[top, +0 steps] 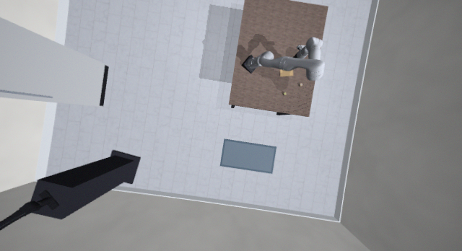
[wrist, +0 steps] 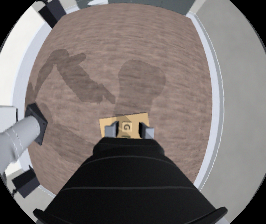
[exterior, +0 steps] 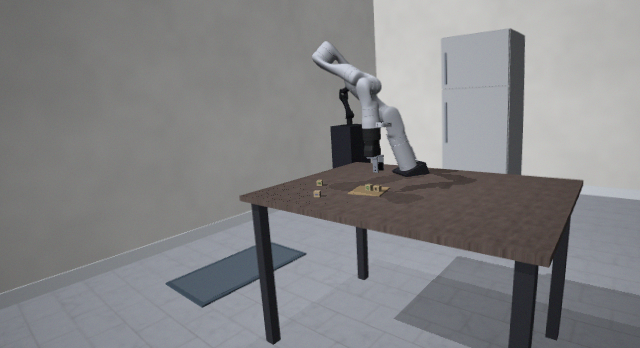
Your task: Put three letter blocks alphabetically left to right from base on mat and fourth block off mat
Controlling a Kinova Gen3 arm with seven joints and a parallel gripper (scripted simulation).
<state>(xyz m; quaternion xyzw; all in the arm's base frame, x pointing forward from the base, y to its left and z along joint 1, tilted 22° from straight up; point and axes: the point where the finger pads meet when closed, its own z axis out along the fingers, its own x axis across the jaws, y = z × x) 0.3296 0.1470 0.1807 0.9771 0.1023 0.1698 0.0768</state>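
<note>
A "G" — on top of one block (wrist: 127, 126).
</note>
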